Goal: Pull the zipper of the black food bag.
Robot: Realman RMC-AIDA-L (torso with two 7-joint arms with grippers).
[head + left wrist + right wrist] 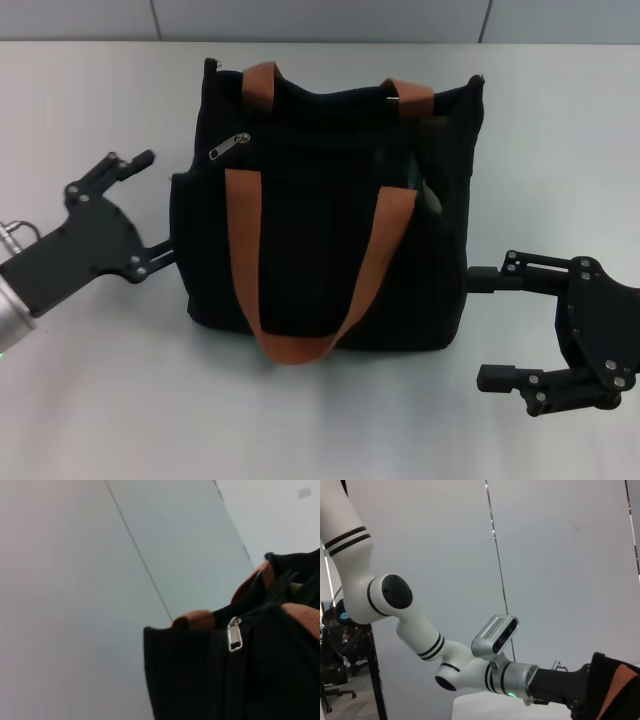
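The black food bag [320, 220] stands upright mid-table with two rust-orange handles [300, 345]. The zipper [230, 146], a small silver pull tab, lies at the left end of the zip line on the bag's upper front. It also shows in the left wrist view [234, 634], on the bag [190, 680]. My left gripper [155, 205] is open beside the bag's left side, with one fingertip [168, 247] at the fabric. My right gripper [487, 325] is open and empty beside the bag's lower right. One bag corner shows in the right wrist view [612, 690].
The white table [100, 400] runs to a pale wall [320, 18] behind the bag. A silver strap buckle [393, 99] sits on the rear handle. In the right wrist view my left arm [420, 630] reaches in from the upper left to the bag's edge.
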